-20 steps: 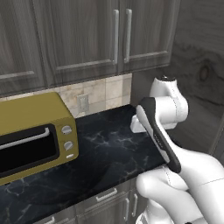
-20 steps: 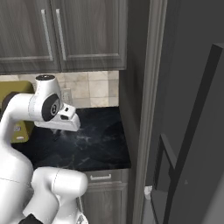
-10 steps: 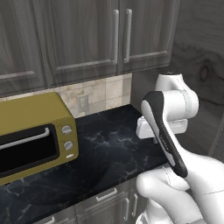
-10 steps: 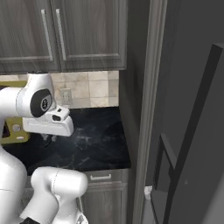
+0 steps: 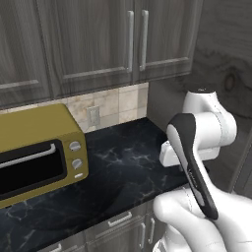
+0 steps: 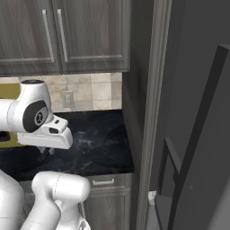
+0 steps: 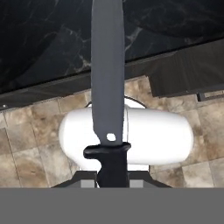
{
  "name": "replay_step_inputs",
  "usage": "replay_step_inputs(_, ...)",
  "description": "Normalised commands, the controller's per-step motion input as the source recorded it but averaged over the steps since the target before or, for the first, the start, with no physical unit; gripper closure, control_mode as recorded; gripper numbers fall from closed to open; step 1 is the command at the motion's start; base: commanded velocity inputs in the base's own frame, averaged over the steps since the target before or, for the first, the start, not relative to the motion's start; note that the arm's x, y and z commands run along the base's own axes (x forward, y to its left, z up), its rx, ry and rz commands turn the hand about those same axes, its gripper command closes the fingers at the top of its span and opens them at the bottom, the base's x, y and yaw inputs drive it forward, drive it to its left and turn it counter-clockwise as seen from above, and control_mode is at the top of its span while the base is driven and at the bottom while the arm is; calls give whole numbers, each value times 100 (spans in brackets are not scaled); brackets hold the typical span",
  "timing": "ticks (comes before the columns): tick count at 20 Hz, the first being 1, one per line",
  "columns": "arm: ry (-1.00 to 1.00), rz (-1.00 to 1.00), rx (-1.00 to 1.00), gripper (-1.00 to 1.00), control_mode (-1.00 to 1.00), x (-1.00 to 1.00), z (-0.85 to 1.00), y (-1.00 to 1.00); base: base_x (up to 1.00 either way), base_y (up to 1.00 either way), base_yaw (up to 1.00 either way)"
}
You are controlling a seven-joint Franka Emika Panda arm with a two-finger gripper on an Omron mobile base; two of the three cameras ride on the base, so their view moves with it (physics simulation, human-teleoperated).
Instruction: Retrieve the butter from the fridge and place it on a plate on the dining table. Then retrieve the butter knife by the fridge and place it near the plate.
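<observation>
- in the hand view i see the butter knife (image 7: 107, 74) held in the claw (image 7: 110, 175), which is pinched on its black handle at the bottom of the picture; the long grey blade runs straight up from the guard.
- under the blade, in that same view, are the black marbled surface (image 7: 52, 39) along the top, its dark front edge below that, and brown floor tiles (image 7: 26, 144) lower down.
- the knife hangs in the air past the front edge of the surface, touching nothing but the claw.
- in the left base view the arm (image 5: 197, 147) is folded up at the right end of the surface (image 5: 118, 167), above its front right corner.
- the yellow toaster oven (image 5: 37, 147) sits at the left end of the surface, against the back wall, well apart from the arm.
- a wall outlet (image 5: 93, 116) is set in the tiled backsplash just right of the oven, below grey upper cabinets (image 5: 98, 44).
- in the right base view the fridge (image 6: 197, 134) stands just right of the surface's right end, its door with a dark vertical bar handle (image 6: 204, 134).
- i can't make out the knife itself in either base view.
</observation>
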Motion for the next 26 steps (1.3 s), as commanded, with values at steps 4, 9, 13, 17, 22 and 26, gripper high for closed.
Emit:
replay_step_inputs(4,0,0,0,100,-100,-9,0,0,0,0,0)
replay_step_inputs(9,0,0,0,100,100,0,0,0,-87,8,0)
replay_step_inputs(13,0,0,0,100,100,0,0,0,-88,61,0)
replay_step_inputs(17,0,0,0,100,100,0,0,0,-68,100,13)
replay_step_inputs(22,0,0,0,100,100,0,0,0,-53,100,39)
replay_step_inputs(26,0,0,0,100,100,0,0,0,-45,100,63)
